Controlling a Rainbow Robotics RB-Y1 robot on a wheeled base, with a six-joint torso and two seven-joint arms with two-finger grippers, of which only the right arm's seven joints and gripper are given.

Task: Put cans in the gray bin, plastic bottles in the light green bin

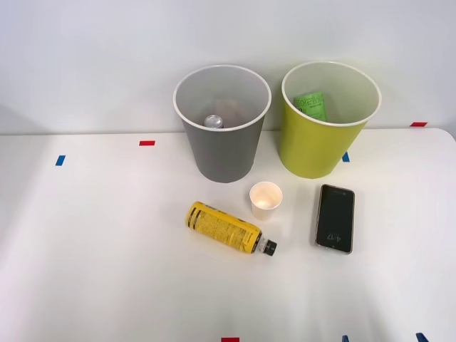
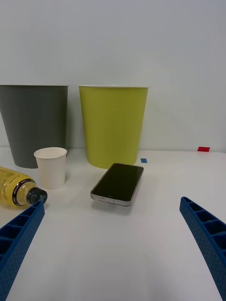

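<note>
Bottle (image 1: 225,229) lying on its side before the gray bin (image 1: 222,153), beside the cup (image 1: 266,199); gripper (image 2: 113,244) spread wide, empty.
Probably light, smooth and prone to rolling; best pinched across the labelled middle, then carried to the green bin (image 1: 324,146).

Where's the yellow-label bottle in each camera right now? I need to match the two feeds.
Front view: the bottle lies on its side on the table, cap toward the phone, in front of the gray bin.
Right wrist view: its cap end shows at the edge, above one blue finger.
Shared landmark: the white paper cup beside it.
</note>
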